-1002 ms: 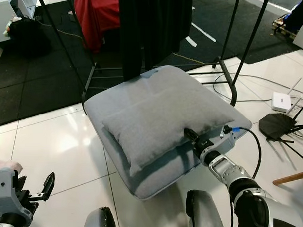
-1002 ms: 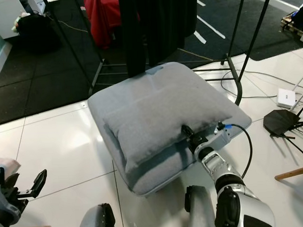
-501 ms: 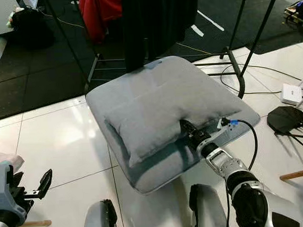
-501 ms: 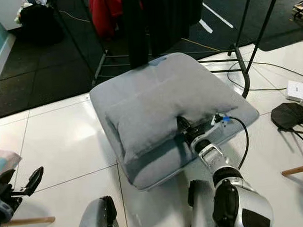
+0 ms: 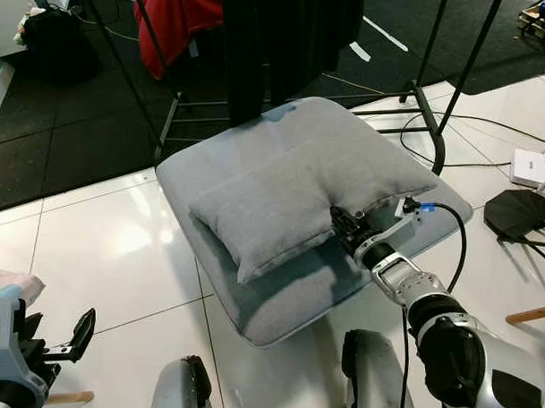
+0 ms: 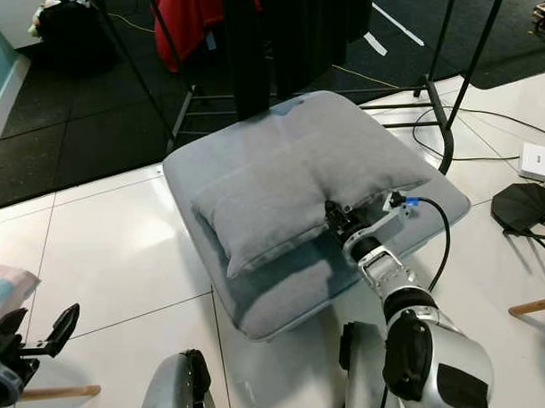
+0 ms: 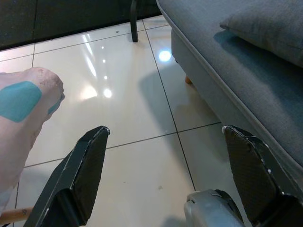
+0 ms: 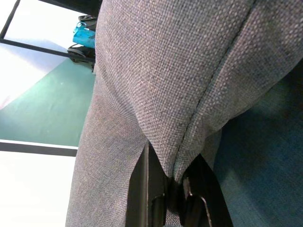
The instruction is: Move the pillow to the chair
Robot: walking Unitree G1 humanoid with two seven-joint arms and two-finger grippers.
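Observation:
A grey pillow (image 5: 295,199) lies on top of a large grey cushioned seat (image 5: 258,316) that stands on the white tile floor. My right gripper (image 5: 341,225) is shut on the pillow's near edge, pinching the fabric at its seam (image 8: 189,137). My left gripper (image 7: 165,156) hangs low at my left side over the floor, its two black fingers (image 7: 83,172) spread wide open with nothing between them.
A black clothes rack (image 5: 430,91) with dark garments stands behind the seat, with a red cloth (image 5: 177,24) further back. Cables, a white router (image 5: 529,166) and a black device (image 5: 519,215) lie on the floor at right. A pink and teal cloth (image 7: 23,118) sits at my left.
The camera shifted slightly. My right gripper stays clamped on the pillow's edge, and the pillow's near edge has bunched and shifted a little on the seat. The left arm stays put.

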